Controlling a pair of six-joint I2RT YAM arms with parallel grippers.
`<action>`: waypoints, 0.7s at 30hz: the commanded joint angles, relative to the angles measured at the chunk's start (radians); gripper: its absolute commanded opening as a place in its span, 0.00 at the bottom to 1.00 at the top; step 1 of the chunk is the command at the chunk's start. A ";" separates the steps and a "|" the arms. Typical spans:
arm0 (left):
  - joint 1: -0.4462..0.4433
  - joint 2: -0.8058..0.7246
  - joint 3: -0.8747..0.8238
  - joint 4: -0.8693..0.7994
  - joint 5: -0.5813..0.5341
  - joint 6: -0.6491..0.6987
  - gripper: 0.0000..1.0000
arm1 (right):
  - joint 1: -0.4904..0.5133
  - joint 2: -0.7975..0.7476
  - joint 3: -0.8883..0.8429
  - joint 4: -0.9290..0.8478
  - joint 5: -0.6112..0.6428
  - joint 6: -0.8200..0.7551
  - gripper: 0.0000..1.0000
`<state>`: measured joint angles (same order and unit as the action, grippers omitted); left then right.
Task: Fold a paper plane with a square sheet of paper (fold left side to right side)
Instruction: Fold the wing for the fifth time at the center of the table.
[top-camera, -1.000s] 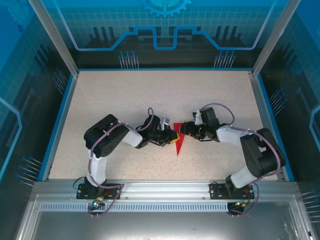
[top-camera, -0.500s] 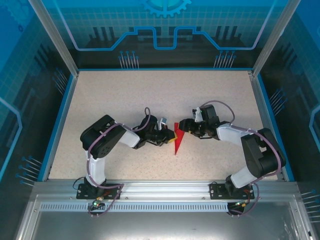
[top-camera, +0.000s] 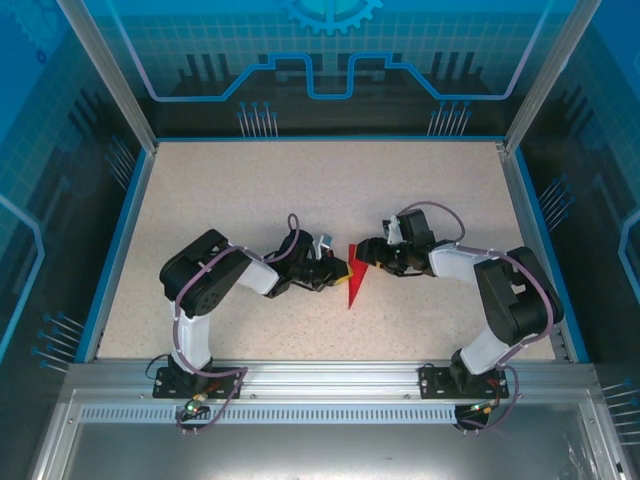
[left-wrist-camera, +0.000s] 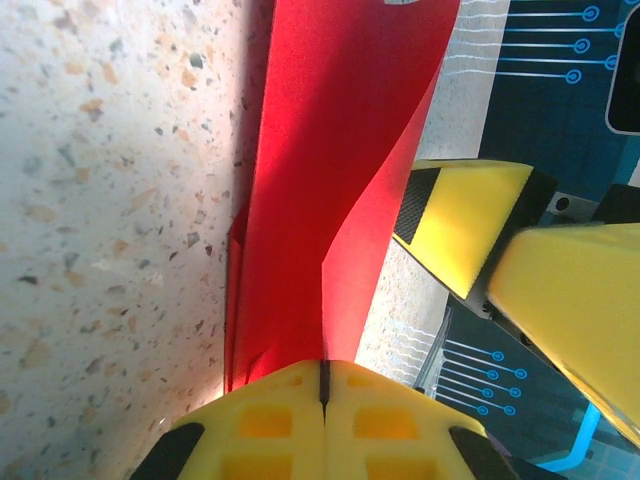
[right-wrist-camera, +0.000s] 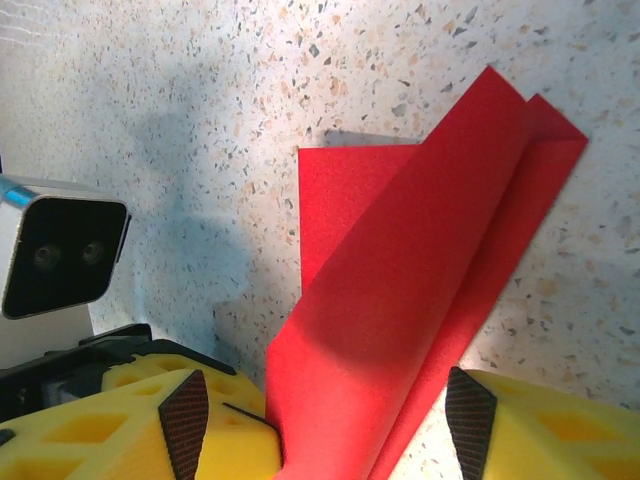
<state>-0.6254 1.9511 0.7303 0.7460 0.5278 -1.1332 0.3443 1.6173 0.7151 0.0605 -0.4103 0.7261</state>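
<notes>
Left wrist view: the left gripper pinches the red paper plane between its jaws. The right gripper has spread jaws, one on each side of it.

bright even light, soft shadows on the table, red paper darker along its fold

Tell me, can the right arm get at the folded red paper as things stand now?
Probably yes. The right pincer is open with the folded red paper between its fingers, nothing blocking. The left pincer is shut on the same paper.
</notes>
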 joint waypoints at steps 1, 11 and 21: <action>0.012 0.003 -0.004 -0.001 -0.020 0.039 0.00 | -0.004 0.021 0.031 -0.005 -0.026 0.001 0.68; 0.013 0.006 -0.003 0.001 -0.017 0.037 0.00 | 0.001 0.063 0.077 -0.024 -0.028 -0.003 0.69; 0.013 0.008 -0.002 0.003 -0.017 0.036 0.00 | 0.008 0.097 0.105 -0.052 -0.018 -0.012 0.70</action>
<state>-0.6224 1.9511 0.7303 0.7460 0.5201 -1.1229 0.3462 1.6951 0.7883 0.0422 -0.4263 0.7258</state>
